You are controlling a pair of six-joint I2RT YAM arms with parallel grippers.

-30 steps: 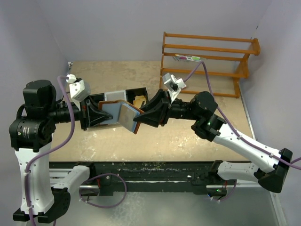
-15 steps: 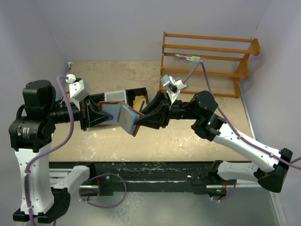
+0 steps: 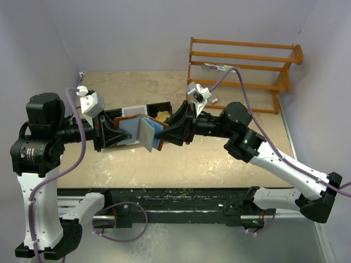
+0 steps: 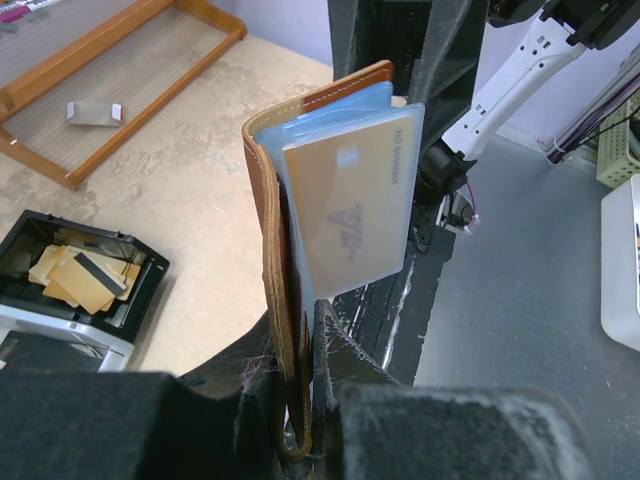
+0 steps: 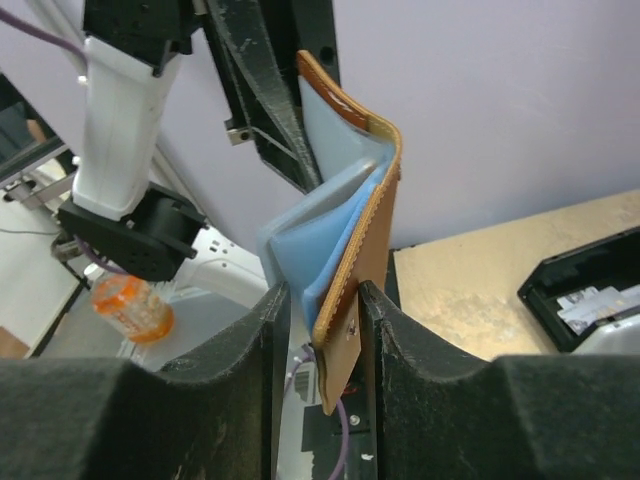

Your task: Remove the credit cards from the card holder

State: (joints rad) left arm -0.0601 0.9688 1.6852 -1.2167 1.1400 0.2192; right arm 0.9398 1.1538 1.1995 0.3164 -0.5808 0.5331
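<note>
Evidently both grippers were at the brown leather card holder (image 3: 143,133), which hung off the table between them. The left gripper (image 4: 300,345) pinched one flap from nine o'clock. The right gripper (image 5: 325,300) reached, part open, to the other flap, with some blue lining, from three o'clock. A pale tan credit card (image 4: 350,215) stood inside its pocket. The left should have held firm while the right pinched only that card's edge and drew it straight along the pocket.
</note>
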